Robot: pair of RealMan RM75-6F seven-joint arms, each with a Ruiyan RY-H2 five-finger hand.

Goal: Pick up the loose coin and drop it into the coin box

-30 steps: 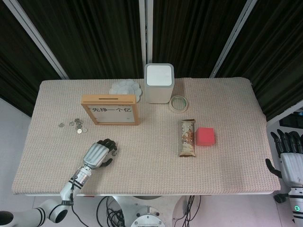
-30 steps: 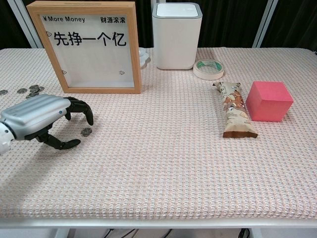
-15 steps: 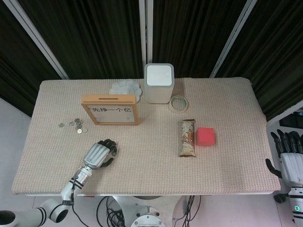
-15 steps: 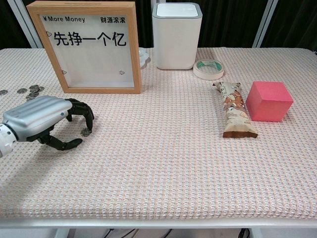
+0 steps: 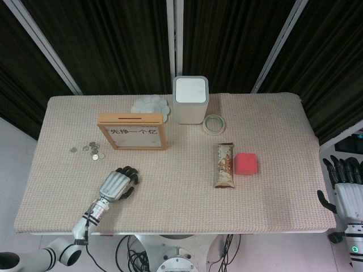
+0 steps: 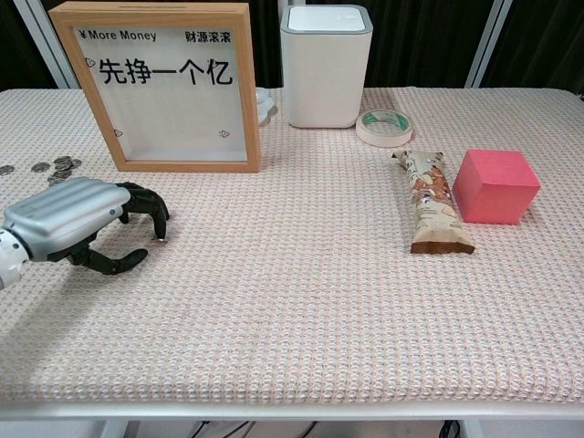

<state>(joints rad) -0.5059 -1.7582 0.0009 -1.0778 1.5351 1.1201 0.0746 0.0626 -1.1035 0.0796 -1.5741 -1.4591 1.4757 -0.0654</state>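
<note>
The wooden coin box point(image 6: 155, 84) stands upright at far left, its slot on top — nothing shows behind its glass. Right of it sits a closed white bin point(image 6: 326, 64). On the woven table cover point(image 6: 301, 301), the left hand point(image 6: 78, 226) curls over the loose coin point(image 6: 161, 239), fingertips at it — whether it is pinched I cannot tell. Right hand point(image 5: 345, 184) hangs off the table, fingers apart. Dark curtains behind.

The coin box point(image 6: 162, 87) reads "¥More Money", "财源滚滚", "先挣一个亿".
</note>
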